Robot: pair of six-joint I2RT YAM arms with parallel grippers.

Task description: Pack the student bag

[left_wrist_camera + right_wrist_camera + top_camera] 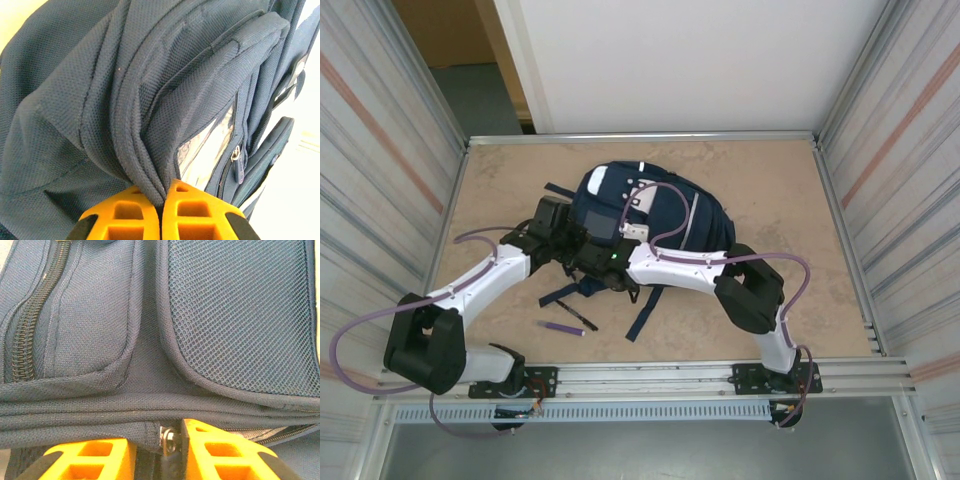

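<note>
The student bag (pixel 665 215), navy with white stripes, lies flat in the middle of the table (pixel 780 200). Both arms reach to its near-left edge. My left gripper (pixel 578 250) is shut on a bunched fold of the bag's fabric (pixel 145 170), which is pinched between the orange fingertips (pixel 185 200); a clear window pocket and a zipper (pixel 234 155) show beside it. My right gripper (pixel 608 272) is at the bag's edge seam (pixel 100 412), and its jaws are partly open around a fabric tab and a metal zipper pull (pixel 169 437).
A purple pen (pixel 563 328) and a black pen (pixel 575 316) lie on the table in front of the bag, between the arms. A loose navy strap (pixel 645 315) trails toward the near edge. Corrugated metal walls (pixel 380 170) stand on both sides.
</note>
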